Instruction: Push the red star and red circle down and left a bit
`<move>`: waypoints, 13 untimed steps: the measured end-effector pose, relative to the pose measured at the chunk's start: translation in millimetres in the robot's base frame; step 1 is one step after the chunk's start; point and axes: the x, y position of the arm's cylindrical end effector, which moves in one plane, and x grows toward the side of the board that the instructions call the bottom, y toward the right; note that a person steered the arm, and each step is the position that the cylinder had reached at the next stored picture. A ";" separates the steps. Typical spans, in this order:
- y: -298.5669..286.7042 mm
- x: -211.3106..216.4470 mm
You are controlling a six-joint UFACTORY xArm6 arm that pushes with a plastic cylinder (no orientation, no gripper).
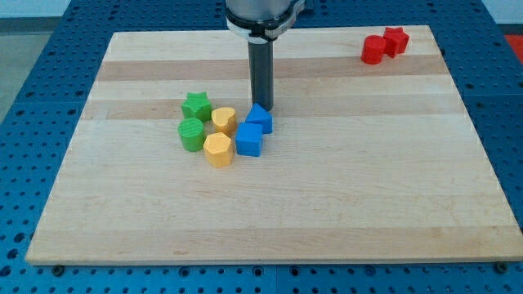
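Two touching reds, star (396, 39) and circle (373, 50), hug the board's (327, 204) top-right edge; my tip (265, 109), gripperless, stands near the middle.

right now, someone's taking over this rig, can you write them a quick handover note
Tip: my tip is down on the board at the cluster near the middle, right beside the upper blue block; contact unclear.
Task blocks: the red star and red circle sit together at the view's top right corner of the wooden board, far from my tip.
Done: nothing visible; the reds sit near the top edge.
Left: travel to the view's upper right of the reds, then push both down and left a bit.
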 end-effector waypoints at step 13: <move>212.8 -152.2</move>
